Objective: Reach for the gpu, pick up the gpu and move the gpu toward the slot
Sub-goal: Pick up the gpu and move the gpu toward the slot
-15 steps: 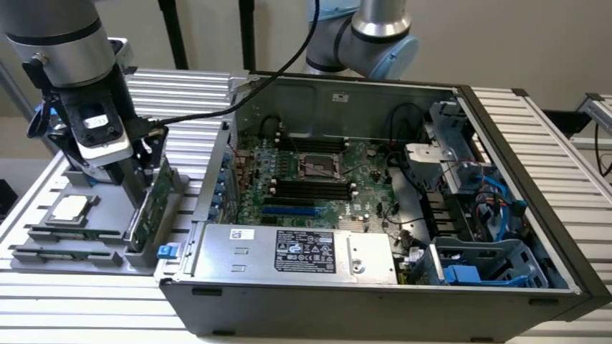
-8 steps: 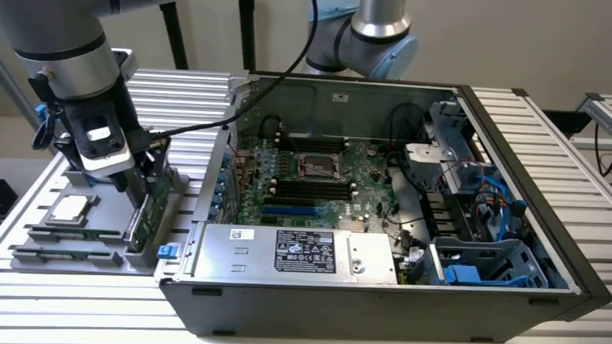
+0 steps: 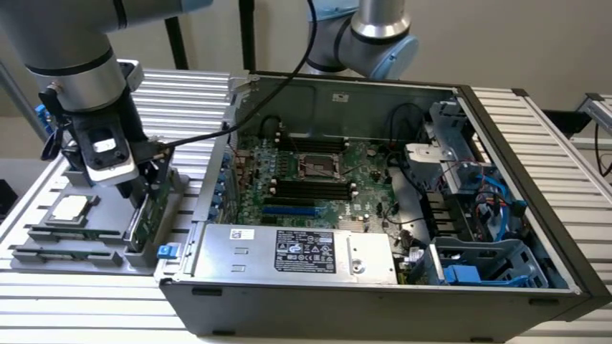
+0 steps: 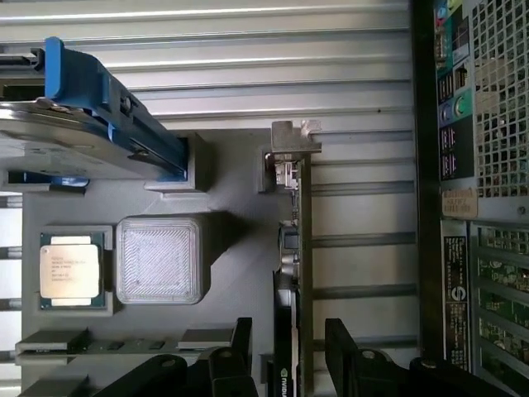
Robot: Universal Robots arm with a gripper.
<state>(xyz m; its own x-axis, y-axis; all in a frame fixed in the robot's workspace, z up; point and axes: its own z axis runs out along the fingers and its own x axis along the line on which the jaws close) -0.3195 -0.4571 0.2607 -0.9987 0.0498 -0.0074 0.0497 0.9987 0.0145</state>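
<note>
Around one gpu [image 4: 304,248], one claw [image 4: 289,331] spread.

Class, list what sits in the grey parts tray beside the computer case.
A processor, memory sticks, a blue-framed drive and the gpu on edge; the open gripper hides part of the gpu.

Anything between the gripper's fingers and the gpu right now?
Nothing visible. The open gripper straddles the gpu, which stands on edge in the grey tray, with one finger on each side and bare gaps between.
</note>
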